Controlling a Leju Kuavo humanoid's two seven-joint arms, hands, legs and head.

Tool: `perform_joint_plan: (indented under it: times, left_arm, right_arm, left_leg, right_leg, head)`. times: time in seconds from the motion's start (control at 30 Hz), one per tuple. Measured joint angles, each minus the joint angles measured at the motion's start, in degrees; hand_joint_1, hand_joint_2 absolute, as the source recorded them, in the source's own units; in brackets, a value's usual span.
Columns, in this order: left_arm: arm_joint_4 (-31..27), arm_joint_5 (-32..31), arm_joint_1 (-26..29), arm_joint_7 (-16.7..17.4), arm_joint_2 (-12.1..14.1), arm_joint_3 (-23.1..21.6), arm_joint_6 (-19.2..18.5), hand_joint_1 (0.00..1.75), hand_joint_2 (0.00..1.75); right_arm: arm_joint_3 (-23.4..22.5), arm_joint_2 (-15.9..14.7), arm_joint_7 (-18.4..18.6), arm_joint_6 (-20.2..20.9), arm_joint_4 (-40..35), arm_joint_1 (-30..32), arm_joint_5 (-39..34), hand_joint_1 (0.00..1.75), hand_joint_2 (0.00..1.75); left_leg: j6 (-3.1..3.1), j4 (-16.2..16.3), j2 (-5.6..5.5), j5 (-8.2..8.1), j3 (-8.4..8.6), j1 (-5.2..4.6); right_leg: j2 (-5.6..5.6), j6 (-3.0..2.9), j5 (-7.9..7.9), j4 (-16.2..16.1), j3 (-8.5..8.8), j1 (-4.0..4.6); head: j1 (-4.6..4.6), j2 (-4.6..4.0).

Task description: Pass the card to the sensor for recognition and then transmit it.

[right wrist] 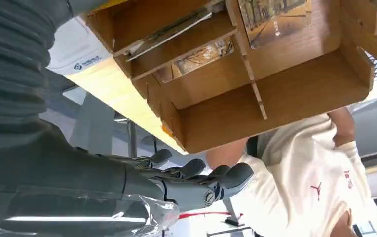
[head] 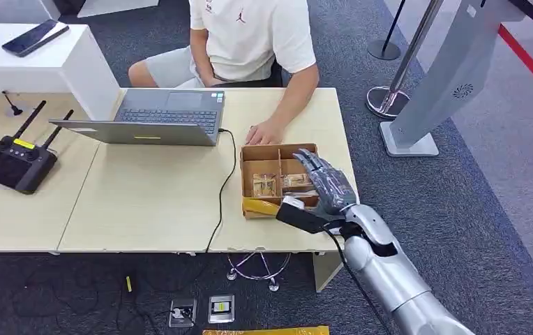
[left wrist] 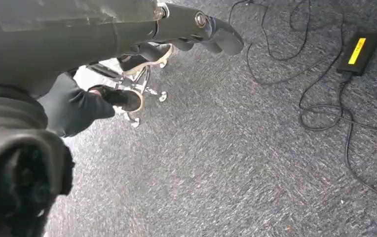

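Observation:
A brown cardboard box (head: 278, 148) with dividers sits at the table's near right corner. Picture cards (head: 265, 185) lie in its compartments. My right hand (head: 328, 184) hovers over the box's right side with fingers stretched out and holds nothing. The right wrist view has the box (right wrist: 275, 113), its picture cards (right wrist: 274, 17) and a white device with a blue logo (right wrist: 78, 55) beside the box's right wall. My right hand's fingers (right wrist: 196, 183) are apart from them. My left hand (left wrist: 191, 24) hangs over the carpet, holding nothing.
A person sits across the table, one hand (head: 264, 132) resting beside the box's far wall. A laptop (head: 169, 115) with a black cable (head: 222, 188) stands left of the box. Further left lies a black remote controller (head: 16, 162). A grey stand's base (head: 410, 143) is on the floor to the right.

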Motion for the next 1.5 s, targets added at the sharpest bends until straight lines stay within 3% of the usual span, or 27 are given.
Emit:
perform_joint_plan:
  times: [1.1, 1.13, 1.17, 1.2, 1.3, 1.5]
  left_arm:
    - [-0.15, 0.7, -0.59, 0.63, -1.03, -0.74, -0.42, 0.0, 0.0]
    - [-0.15, 0.79, -0.59, 0.63, -1.05, -0.76, -0.39, 0.0, 0.0]
    - [-0.15, 0.83, -0.59, 0.63, -1.07, -0.79, -0.37, 0.0, 0.0]
    - [-0.15, 0.9, -0.59, 0.63, -1.07, -0.85, -0.37, 0.0, 0.0]
    - [-0.15, 0.96, -0.58, 0.63, -1.07, -1.25, -0.37, 0.0, 0.0]
    - [-0.15, 1.11, -0.58, 0.63, -1.07, -1.44, -0.42, 0.0, 0.0]
  right_arm:
    - [0.13, 0.39, -1.42, 0.98, 6.63, -2.07, 0.35, 0.02, 1.75]
    - [0.13, 0.46, -1.44, 0.98, 6.76, -2.16, 0.35, 0.19, 1.75]
    - [0.13, 0.48, -1.46, 0.98, 6.87, -2.25, 0.35, 1.47, 1.75]
    - [0.13, 0.57, -1.46, 0.98, 7.0, -2.34, 0.35, 1.64, 1.75]
    - [0.13, 0.74, -1.59, 1.38, 7.35, -2.6, 0.35, 1.75, 1.75]
    - [0.15, 0.94, -2.1, 2.56, 8.18, -3.12, 0.17, 1.75, 1.75]
  left_leg:
    - [0.0, 0.0, 0.0, 0.0, 0.0, 0.0]
    - [0.0, 0.0, 0.0, 0.0, 0.0, 0.0]
    - [0.0, 0.0, 0.0, 0.0, 0.0, 0.0]
    - [0.0, 0.0, 0.0, 0.0, 0.0, 0.0]
    - [0.0, 0.0, 0.0, 0.0, 0.0, 0.0]
    - [0.0, 0.0, 0.0, 0.0, 0.0, 0.0]
  right_leg:
    - [0.0, 0.0, 0.0, 0.0, 0.0, 0.0]
    - [0.0, 0.0, 0.0, 0.0, 0.0, 0.0]
    - [0.0, 0.0, 0.0, 0.0, 0.0, 0.0]
    - [0.0, 0.0, 0.0, 0.0, 0.0, 0.0]
    - [0.0, 0.0, 0.0, 0.0, 0.0, 0.0]
    - [0.0, 0.0, 0.0, 0.0, 0.0, 0.0]
  head:
    - [0.0, 0.0]
    - [0.0, 0.0]
    - [0.0, 0.0]
    - [0.0, 0.0]
    - [0.0, 0.0]
    - [0.0, 0.0]
